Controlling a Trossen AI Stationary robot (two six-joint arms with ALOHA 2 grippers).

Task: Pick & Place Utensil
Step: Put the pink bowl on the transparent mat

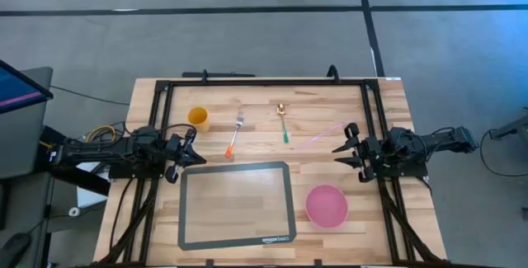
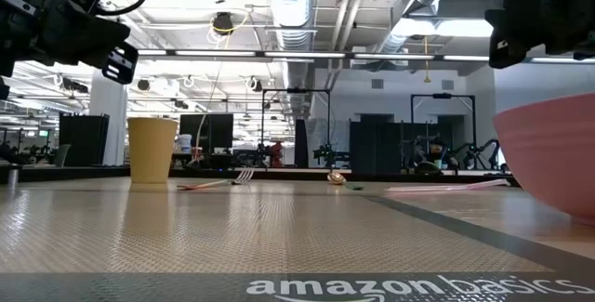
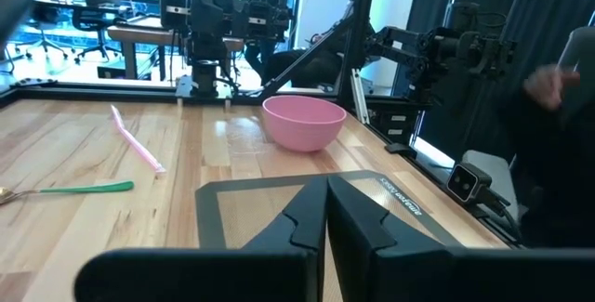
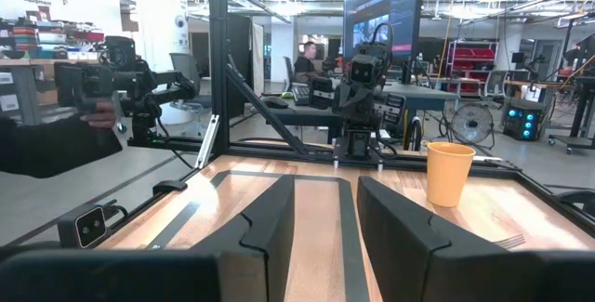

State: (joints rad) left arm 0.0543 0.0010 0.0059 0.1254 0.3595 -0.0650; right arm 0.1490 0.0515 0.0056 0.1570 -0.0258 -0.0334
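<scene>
Three utensils lie flat on the wooden table: a fork with an orange handle (image 1: 235, 134), a spoon with a green handle (image 1: 283, 123) and a pink straw (image 1: 320, 136). My left gripper (image 1: 191, 149) hovers shut near the table's left edge, by the mat's far left corner and near-left of the fork. My right gripper (image 1: 340, 149) hovers open near the right edge, just right of the straw. The left wrist view shows the straw (image 3: 137, 139) and the spoon (image 3: 74, 189). The fork's tines (image 4: 507, 242) show in the right wrist view.
A yellow cup (image 1: 198, 118) stands left of the fork. A dark-rimmed baking mat (image 1: 237, 204) covers the near middle, and a pink bowl (image 1: 327, 204) sits at its right. A black frame (image 1: 264, 82) borders the table. A person's arm (image 4: 46, 144) shows beyond the table.
</scene>
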